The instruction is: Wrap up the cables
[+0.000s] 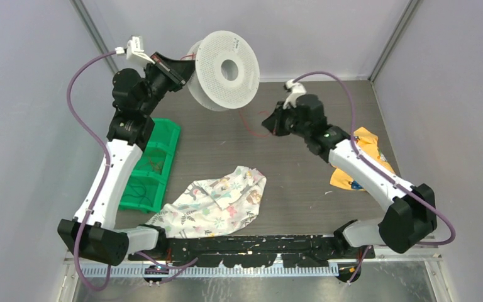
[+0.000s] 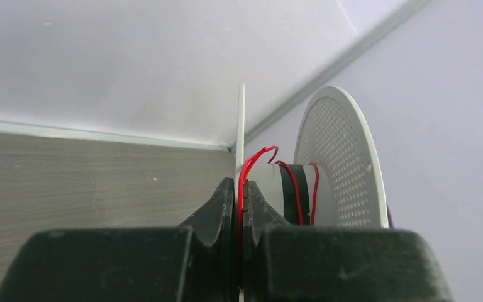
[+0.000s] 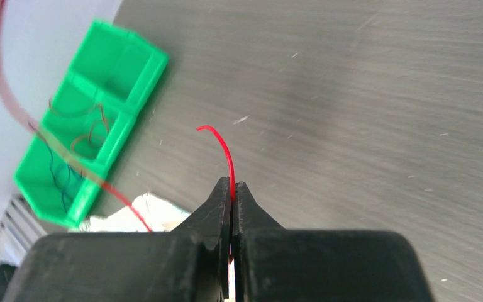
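Green bin (image 1: 154, 165): set at the left of the table beside the left arm; thin wires are seen in its compartments.
Left gripper (image 2: 239, 192): pressed together on the near flange of the white spool (image 1: 223, 70), with a strand of the red wire (image 2: 246, 176) caught in the same gap.
Spool core: a few red turns are laid around it.
Right gripper (image 3: 233, 189): pinched on the red wire close to its free end, with a short curl left beyond the tips, above bare tabletop.
Step in hand: winding is judged to be under way, at an early stage.
Next move: the pinched wire is to be carried round the core, kept taut and guided between the flanges.
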